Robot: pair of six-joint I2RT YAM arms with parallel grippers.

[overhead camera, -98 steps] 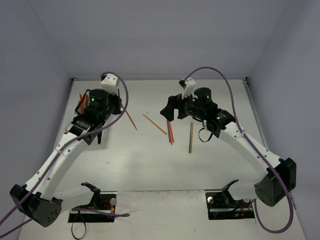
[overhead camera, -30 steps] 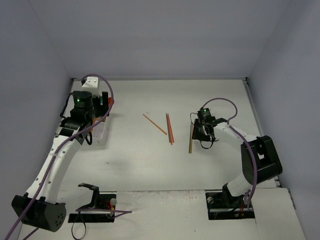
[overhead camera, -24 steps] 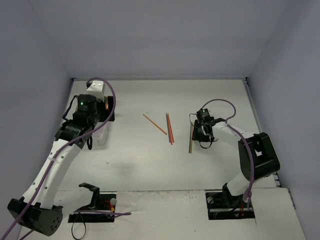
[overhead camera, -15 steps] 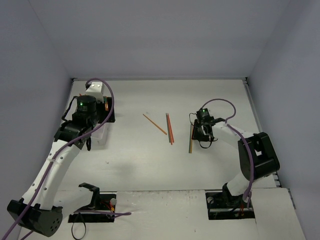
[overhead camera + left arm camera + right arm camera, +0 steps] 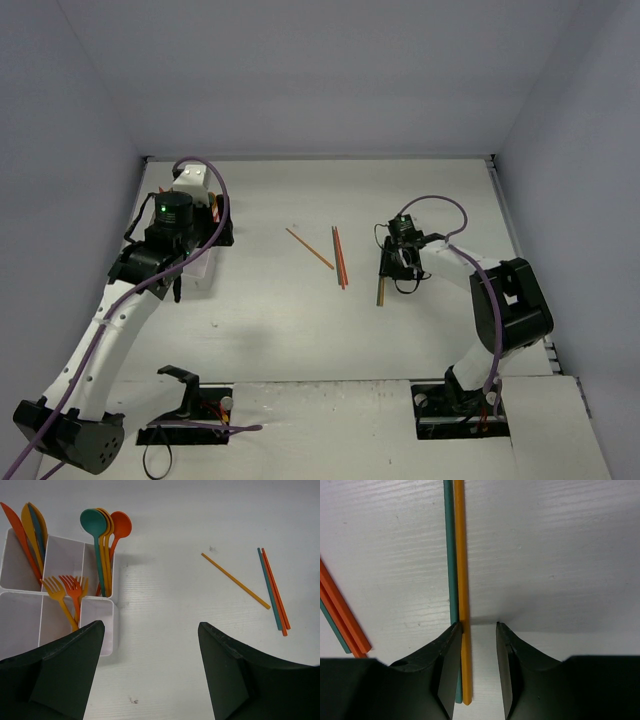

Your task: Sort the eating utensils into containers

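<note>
two sticks, teal stick (image 5: pixel 451 555) and orange stick (image 5: pixel 461 555), lie touching, parallel, long axis near-to-far on the table (image 5: pixel 555 555). right end effector (image 5: pixel 477 636) has jaws slightly apart around the orange stick, nothing gripped. left end effector (image 5: pixel 150 630) is spread wide.

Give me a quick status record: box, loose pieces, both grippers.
box: white, compartments; knives, spoons, forks sorted apart
loose: single yellow stick, teal-and-red bundle, teal-yellow pair
left gripper: open, empty
right gripper: narrowly open, low, astride the pair's yellow stick, not clamped
</note>
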